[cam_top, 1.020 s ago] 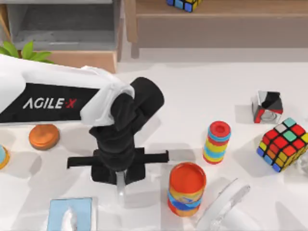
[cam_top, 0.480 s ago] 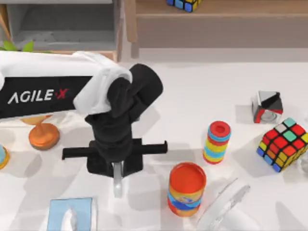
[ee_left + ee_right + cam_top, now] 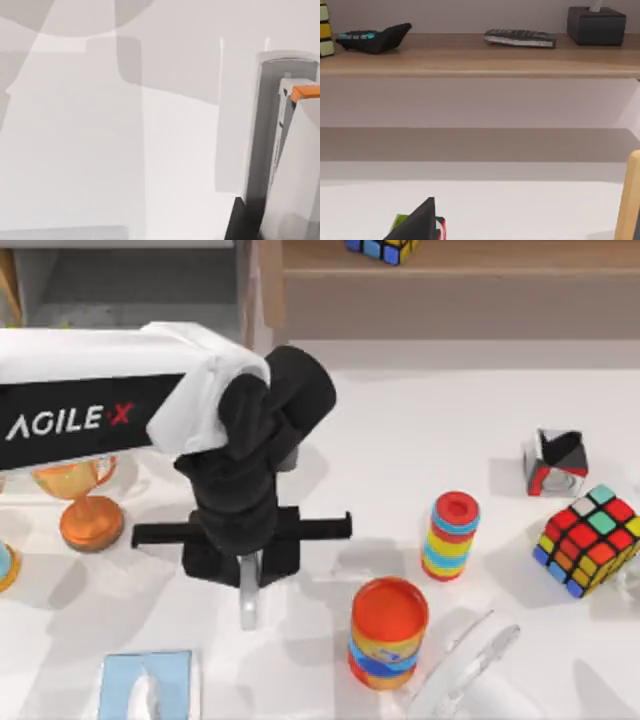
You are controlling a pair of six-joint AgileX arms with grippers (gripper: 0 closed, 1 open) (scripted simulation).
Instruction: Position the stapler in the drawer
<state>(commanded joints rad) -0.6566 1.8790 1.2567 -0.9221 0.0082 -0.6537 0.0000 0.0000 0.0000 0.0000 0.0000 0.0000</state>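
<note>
- The left arm is reaching in from the nine o'clock edge of the top view, its left gripper point(image 3: 249, 592) pointing towards six o'clock above the white table point(image 3: 420, 430)
- Its fingers are clamping on the stapler point(image 3: 248, 602), a pale sliver that is sticking out past the fingertips
- The drawer point(image 3: 130, 285) is sitting at eleven o'clock, its grey inside showing
- An orange can point(image 3: 388, 632) is standing at the gripper's four o'clock, apart from it
- A wooden shelf point(image 3: 480, 55) is filling the right wrist view, carrying a black tissue box point(image 3: 596, 25)
</note>
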